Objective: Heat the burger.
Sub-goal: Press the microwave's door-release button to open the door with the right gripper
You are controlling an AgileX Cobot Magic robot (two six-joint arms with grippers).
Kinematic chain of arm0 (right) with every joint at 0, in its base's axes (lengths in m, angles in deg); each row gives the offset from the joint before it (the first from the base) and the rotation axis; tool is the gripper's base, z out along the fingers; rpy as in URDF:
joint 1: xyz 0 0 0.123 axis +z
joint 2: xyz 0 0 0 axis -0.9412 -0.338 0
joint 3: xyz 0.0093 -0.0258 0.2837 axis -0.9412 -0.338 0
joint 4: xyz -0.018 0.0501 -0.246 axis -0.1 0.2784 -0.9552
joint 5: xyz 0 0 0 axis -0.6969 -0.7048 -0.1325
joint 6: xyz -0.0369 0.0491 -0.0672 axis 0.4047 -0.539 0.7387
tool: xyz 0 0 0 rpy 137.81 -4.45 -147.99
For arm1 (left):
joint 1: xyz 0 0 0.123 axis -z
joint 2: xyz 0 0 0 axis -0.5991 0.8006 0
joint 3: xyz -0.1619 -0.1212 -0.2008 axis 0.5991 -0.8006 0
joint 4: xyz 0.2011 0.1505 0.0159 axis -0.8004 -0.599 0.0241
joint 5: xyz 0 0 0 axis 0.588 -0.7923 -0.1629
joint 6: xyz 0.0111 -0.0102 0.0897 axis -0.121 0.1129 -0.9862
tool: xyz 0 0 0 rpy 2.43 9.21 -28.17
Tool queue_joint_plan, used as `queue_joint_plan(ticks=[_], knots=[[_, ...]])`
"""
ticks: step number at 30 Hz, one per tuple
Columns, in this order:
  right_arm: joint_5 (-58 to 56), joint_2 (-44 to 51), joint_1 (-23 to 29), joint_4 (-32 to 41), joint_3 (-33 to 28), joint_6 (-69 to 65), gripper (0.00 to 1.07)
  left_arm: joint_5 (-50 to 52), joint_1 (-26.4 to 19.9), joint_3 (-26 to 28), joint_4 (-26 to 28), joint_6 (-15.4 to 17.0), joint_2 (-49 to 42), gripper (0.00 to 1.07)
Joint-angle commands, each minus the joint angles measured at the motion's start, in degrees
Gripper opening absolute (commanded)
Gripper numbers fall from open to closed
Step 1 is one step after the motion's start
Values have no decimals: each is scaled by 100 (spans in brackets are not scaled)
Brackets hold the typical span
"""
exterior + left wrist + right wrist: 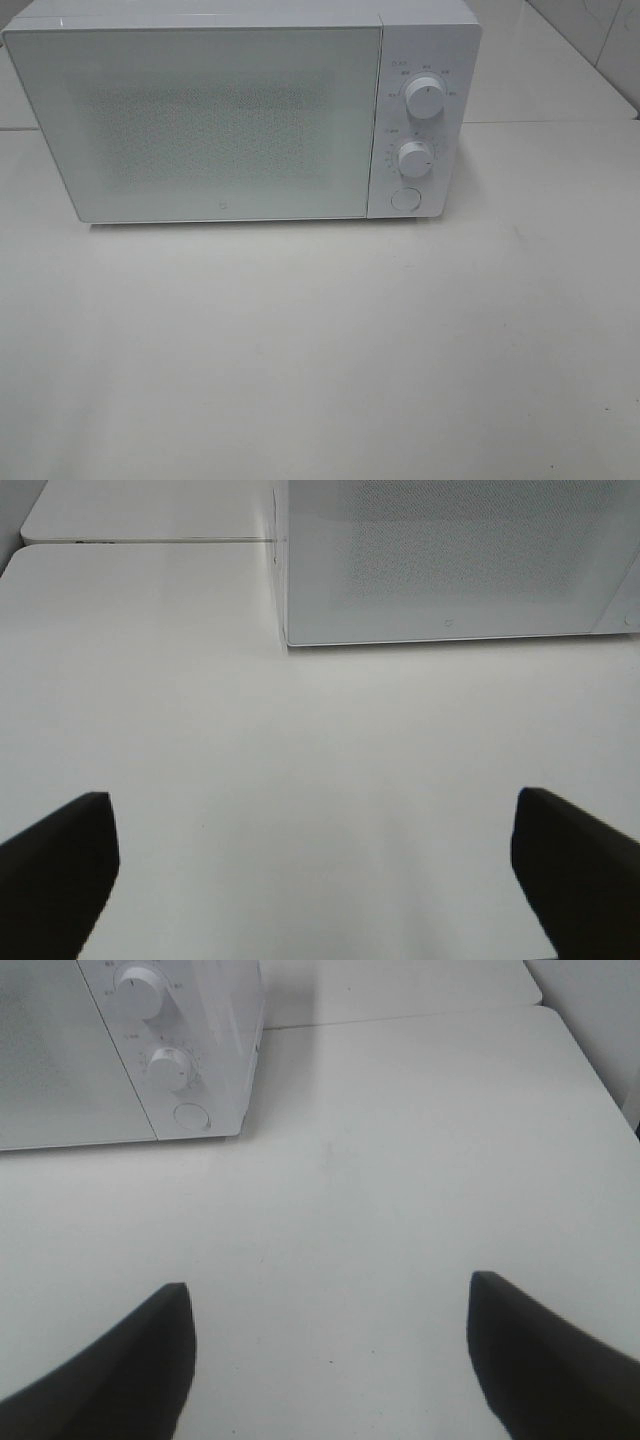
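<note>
The burger is out of view in every frame. A white microwave [200, 120] stands at the back of the white table [320, 350] with its door shut; it has two round knobs [425, 97] and a round button [404, 198] on its right panel. It also shows in the left wrist view [450, 560] and the right wrist view [120, 1050]. My left gripper [315, 880] is open and empty over bare table, left of the microwave's front. My right gripper [330, 1360] is open and empty over bare table, in front of and right of the control panel. Neither arm shows in the high view.
A second white table top [150, 520] abuts behind, with a seam left of the microwave. The table's right edge [600, 1080] runs near a wall. A tiled wall corner [600, 40] shows at the back right.
</note>
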Motion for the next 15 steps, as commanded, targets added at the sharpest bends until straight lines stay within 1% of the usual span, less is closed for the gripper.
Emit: queue_joint_plan(ticks=[1, 2, 4, 8, 9, 10, 11, 15], knots=[[80, -92, -29, 6, 166, 57, 71, 46, -17, -17, 0, -11, -109, 100], [160, -304, -29, 6, 286, 57, 71, 46, -17, -17, 0, -11, -109, 100], [235, -418, -29, 6, 315, 57, 71, 46, -17, -17, 0, -11, -109, 100], [636, -940, -29, 6, 327, 57, 71, 46, -17, -17, 0, -11, -109, 100], [636, -940, -29, 6, 327, 57, 71, 46, -17, -17, 0, -11, -109, 100], [848, -1163, -29, 0, 327, 57, 71, 46, -17, -17, 0, -11, -109, 100], [848, -1163, -29, 0, 327, 57, 71, 46, -17, -17, 0, -11, -109, 100], [1392, -1667, -23, 0, 327, 57, 71, 46, -17, -17, 0, -11, -109, 100]])
